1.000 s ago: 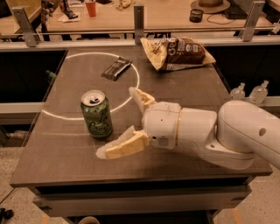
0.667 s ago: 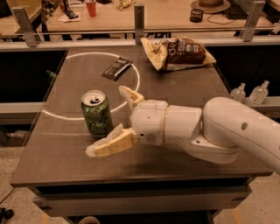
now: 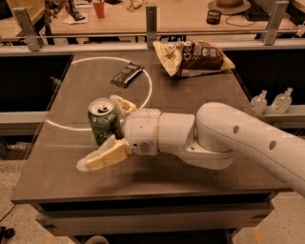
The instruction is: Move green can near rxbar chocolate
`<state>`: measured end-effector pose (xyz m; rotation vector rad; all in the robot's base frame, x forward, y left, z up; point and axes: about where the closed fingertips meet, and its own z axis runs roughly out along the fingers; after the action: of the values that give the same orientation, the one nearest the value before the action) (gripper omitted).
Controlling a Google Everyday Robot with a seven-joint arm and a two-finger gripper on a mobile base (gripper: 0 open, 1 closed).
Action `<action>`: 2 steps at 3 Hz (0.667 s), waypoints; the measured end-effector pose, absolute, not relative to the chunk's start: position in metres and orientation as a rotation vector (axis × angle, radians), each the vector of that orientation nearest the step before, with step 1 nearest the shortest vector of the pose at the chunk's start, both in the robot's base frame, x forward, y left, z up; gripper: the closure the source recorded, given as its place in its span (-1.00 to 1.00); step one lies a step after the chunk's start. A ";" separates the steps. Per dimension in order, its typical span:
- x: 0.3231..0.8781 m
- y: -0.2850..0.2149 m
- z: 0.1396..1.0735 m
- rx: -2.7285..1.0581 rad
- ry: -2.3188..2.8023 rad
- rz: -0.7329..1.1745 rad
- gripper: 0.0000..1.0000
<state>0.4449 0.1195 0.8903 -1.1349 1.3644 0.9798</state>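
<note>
The green can (image 3: 102,121) stands upright on the dark table (image 3: 200,100), on the white circle line at the left. My gripper (image 3: 99,133) reaches in from the right. It is open, with one pale finger (image 3: 122,104) behind the can and the other finger (image 3: 106,156) in front of it, so the can sits between them. The rxbar chocolate (image 3: 126,75), a flat dark bar, lies inside the circle beyond the can, at the table's far left.
A large tan-and-brown snack bag (image 3: 193,58) lies at the far right of the table. Two small clear bottles (image 3: 270,101) stand on a ledge to the right. A rail and a desk with a red cup (image 3: 99,8) lie behind.
My arm has moved left toward the can. The fingers, which were beside the can on its right, now straddle it. The can has not moved.
</note>
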 end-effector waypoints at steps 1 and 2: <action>0.446 0.127 0.886 -1.145 1.356 0.994 -0.65; 0.447 0.132 0.884 -1.155 1.337 1.006 -0.19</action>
<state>0.4473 0.1317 0.8840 -1.1553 1.3370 1.0060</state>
